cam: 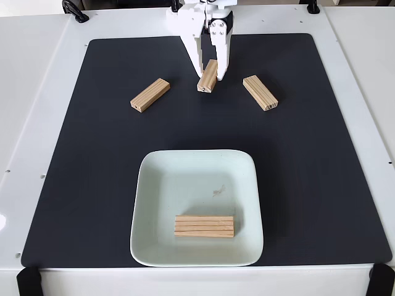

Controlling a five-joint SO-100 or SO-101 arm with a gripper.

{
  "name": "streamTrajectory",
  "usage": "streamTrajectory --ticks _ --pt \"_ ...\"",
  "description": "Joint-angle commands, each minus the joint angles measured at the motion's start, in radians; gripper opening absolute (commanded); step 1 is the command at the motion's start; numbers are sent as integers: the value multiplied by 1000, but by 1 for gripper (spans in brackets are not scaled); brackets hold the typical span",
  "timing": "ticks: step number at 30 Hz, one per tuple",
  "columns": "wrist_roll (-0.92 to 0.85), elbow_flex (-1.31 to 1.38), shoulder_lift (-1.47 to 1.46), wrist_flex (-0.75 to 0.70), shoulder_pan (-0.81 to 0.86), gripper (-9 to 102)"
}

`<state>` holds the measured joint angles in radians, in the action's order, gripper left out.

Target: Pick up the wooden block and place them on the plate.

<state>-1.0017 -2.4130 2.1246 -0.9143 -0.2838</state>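
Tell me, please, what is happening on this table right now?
A white robot arm is working on wooden blocks. Its claw straddles the middle block at the far side of the black mat; it has closed on the block. Two more blocks lie on the mat, one to the left and one to the right. A fourth block already rests in the plate.

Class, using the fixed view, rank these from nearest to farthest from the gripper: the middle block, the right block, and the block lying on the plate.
1. Middle block: between the jaws of the gripper, top centre.
2. Right block: on the mat, just right of the gripper.
3. Block on the plate: bottom centre, inside the plate.
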Motion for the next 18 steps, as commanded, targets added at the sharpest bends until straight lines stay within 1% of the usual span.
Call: streamTrajectory --ticks 1,5,9,13,18 --pt "250 206 -5 11 -6 0" --pt "522 393 -72 20 5 0" --pt "699 601 -238 20 8 0" --pt "824 828 -449 20 11 0" --pt "919 1100 -689 20 28 0"
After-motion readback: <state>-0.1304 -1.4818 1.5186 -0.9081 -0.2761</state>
